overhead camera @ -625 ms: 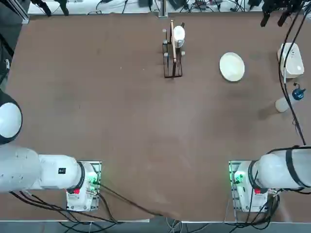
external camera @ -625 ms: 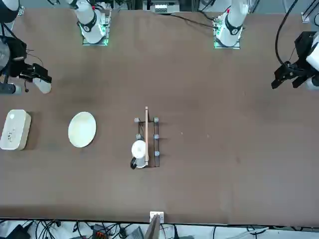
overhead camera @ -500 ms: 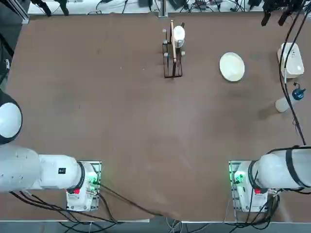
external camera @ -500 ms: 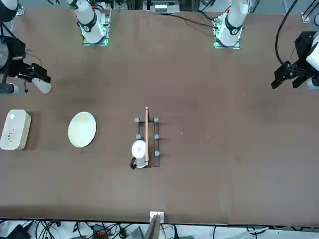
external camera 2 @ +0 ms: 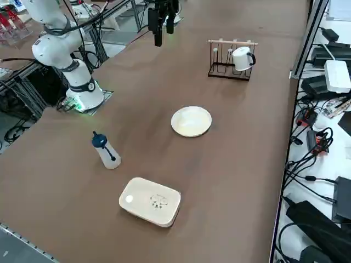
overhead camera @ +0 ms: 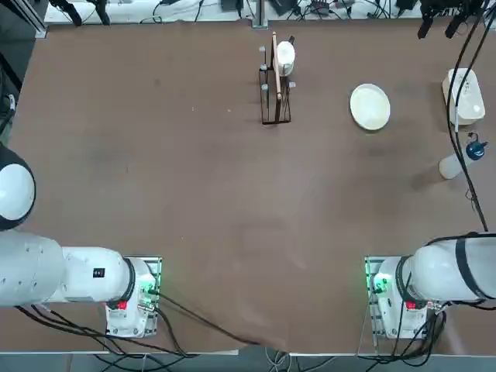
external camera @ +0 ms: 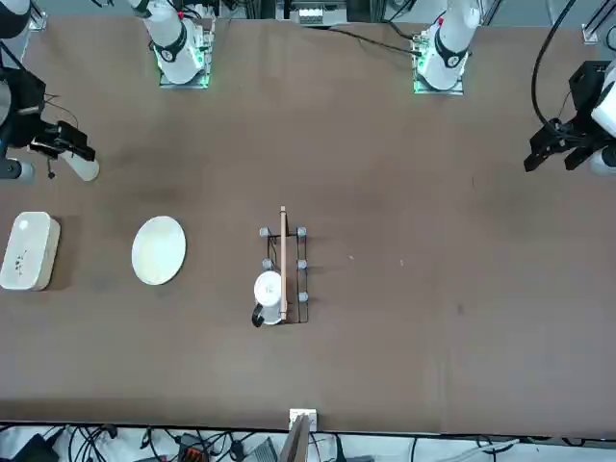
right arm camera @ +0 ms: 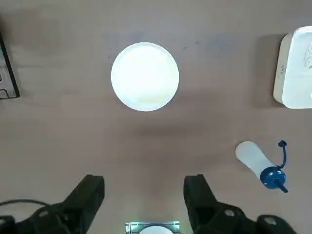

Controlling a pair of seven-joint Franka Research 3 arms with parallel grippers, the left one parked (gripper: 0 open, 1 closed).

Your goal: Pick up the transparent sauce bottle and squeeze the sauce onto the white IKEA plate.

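Comparing views: right wrist view has the right gripper (right arm camera: 144,179) wide open, both fingers well apart, holding nothing. Top view misses that gripper; front view catches it at the edge, dark body covering most of the bottle so only the pale lower end shows.

Transparent sauce bottle (external camera 2: 111,157): standing upright on the tabletop (external camera 2: 219,192), blue nozzle cap (external camera 2: 99,139) on top, cloudy body, strap looping off the cap. Right side view gives it unobstructed; top view has black cables (overhead camera: 457,147) crossing in front of it. It sits to the robot's right of the white IKEA plate (external camera 2: 191,121) and nearer the arm bases, apart from the plate.

Plate lies flat, round, plain. Its shallow raised rim reads in right side view; in right wrist view it's washed out to a bright disc.

Containers: white rounded tray (external camera 2: 149,201) is on the robot's right of the plate, apart from both plate and bottle. Line-drawn marking on its broad face shows in right side view, partly in right wrist view. White mug (external camera 2: 242,58) is on the dark wire rack (external camera 2: 230,68), past the plate to the robot's left. Right side view shows the mug's side and dark handle; top view gives mostly a white disc. Can't tell what the mug or bottle contains.
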